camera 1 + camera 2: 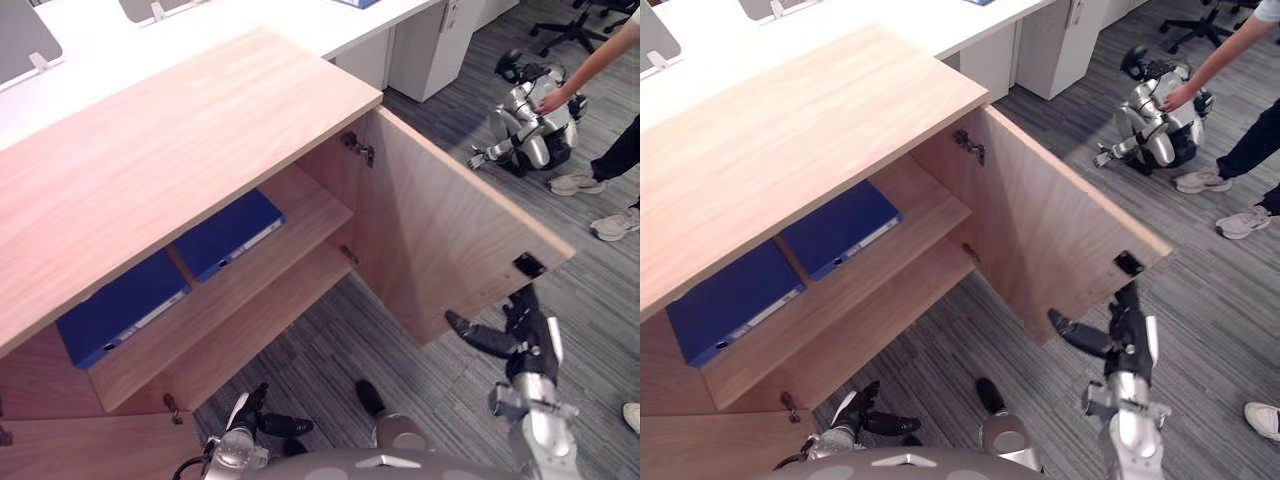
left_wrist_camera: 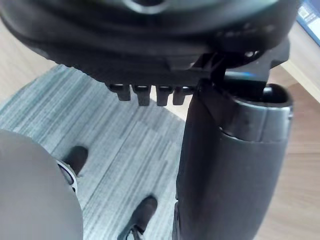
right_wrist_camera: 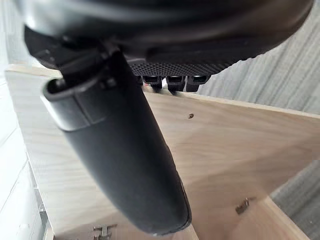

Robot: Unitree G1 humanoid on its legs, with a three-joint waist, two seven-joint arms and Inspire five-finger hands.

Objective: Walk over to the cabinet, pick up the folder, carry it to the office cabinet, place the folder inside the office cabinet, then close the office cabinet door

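Observation:
The wooden office cabinet (image 1: 170,150) stands with its right door (image 1: 440,230) swung wide. Two blue folders lie flat on its upper shelf, one (image 1: 228,235) to the right and one (image 1: 120,305) to the left. My right hand (image 1: 525,325) is at the door's outer edge. Its fingers (image 1: 528,265) reach straight up against the door's edge, and its thumb (image 3: 120,150) sticks out before the door's face. It holds nothing. Low in front of the lower shelf hangs my left hand (image 1: 268,420), relaxed and holding nothing.
A second wooden door panel (image 1: 80,450) shows at the lower left. Another robot (image 1: 530,120) sits on the carpet at the right, with a person's arm (image 1: 595,65) reaching to it and shoes (image 1: 575,182) nearby. White desks (image 1: 380,20) stand behind the cabinet.

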